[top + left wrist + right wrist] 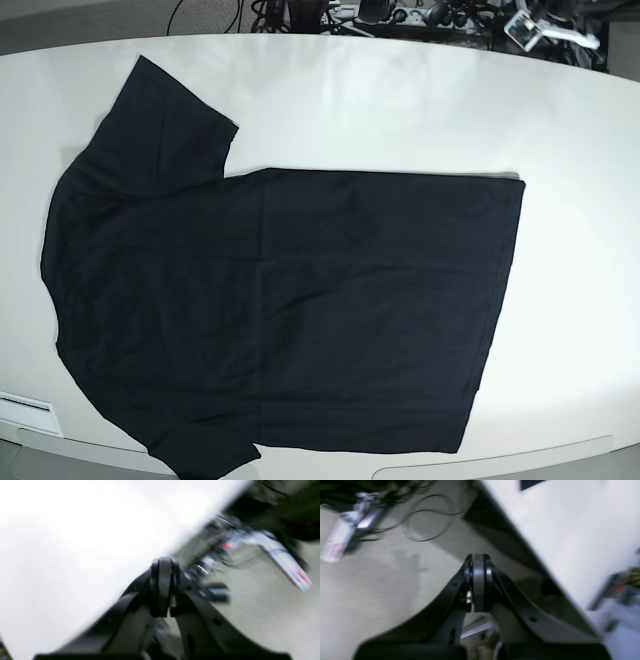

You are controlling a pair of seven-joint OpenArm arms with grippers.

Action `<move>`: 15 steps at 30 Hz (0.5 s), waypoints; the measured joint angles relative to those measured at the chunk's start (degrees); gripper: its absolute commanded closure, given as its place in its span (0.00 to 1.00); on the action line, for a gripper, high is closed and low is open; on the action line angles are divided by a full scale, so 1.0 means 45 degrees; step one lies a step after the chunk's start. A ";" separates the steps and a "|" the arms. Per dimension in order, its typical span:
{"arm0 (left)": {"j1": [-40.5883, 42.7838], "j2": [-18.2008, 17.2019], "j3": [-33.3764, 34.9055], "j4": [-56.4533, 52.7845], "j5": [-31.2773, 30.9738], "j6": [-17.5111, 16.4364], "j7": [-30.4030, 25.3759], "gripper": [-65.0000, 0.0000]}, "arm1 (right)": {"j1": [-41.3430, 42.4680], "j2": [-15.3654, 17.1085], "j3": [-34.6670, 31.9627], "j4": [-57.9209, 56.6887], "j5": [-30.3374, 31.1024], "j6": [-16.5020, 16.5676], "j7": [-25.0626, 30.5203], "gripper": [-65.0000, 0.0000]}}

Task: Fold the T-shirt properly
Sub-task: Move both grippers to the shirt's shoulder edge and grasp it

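One black T-shirt (280,300) lies spread flat across the white table (400,110) in the base view, its collar end toward that view's left and its straight hem toward the right; one sleeve reaches up toward the far left corner, the other hangs near the table's front edge. Neither arm appears in that view. Both claws are clenched with nothing between them: the left gripper (163,590) has its dark fingers pressed together beside the table's edge, above a grey floor (the wrist picture is heavily blurred), and the right gripper (478,582) is likewise closed empty, off the table's side. Loose cables (427,517) lie on the floor beyond it.
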 measured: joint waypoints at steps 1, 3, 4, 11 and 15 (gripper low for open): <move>0.0000 -0.0005 -0.0160 0.0058 -0.0005 -0.0024 -0.0126 1.00 | 0.0005 -0.0005 0.0005 0.0000 -0.0165 0.0189 0.0549 1.00; -0.0010 0.0005 -0.0423 0.0044 0.0321 -0.1214 -0.0121 1.00 | 0.0015 -0.0005 0.0005 0.0000 -0.0083 0.1433 0.1608 1.00; -0.0403 0.0000 -0.0437 0.0015 0.0534 -0.2234 -0.0097 1.00 | 0.0170 -0.0010 0.0000 0.0000 0.0384 0.2234 0.1889 1.00; -0.4289 -0.1214 -0.0413 -0.2171 0.0563 -0.4551 -0.2132 1.00 | 0.4415 -0.0005 0.0024 -0.0073 0.1817 0.2997 0.2798 1.00; -0.6110 -0.2021 -0.0126 -0.3303 0.0520 -0.5649 -0.2307 0.94 | 0.5518 -0.0015 -0.0058 -0.0073 0.2482 0.3196 0.2827 1.00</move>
